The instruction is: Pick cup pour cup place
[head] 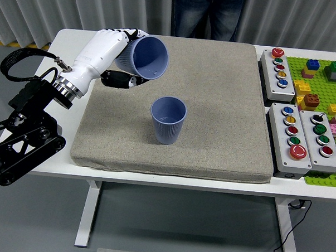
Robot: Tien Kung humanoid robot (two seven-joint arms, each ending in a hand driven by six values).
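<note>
Two ribbed blue plastic cups: one (168, 120) stands upright on the grey mat (224, 106); the other (143, 58), tilted, sits gripped in the left hand's (107, 45) fingers above. Pouring looks finished; placing remains.

The left robot hand (107, 45) is raised above the table, fingers curled in a grasp.

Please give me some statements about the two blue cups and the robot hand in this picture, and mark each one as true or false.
1. The left robot hand grasps a blue cup. True.
2. The held cup stands upright. False: it is tilted, its mouth facing the camera.
3. The second blue cup stands upright on the grey mat. True.
4. The two cups touch. False: they are apart.
5. The button boxes lie left of the mat. False: right.
</note>
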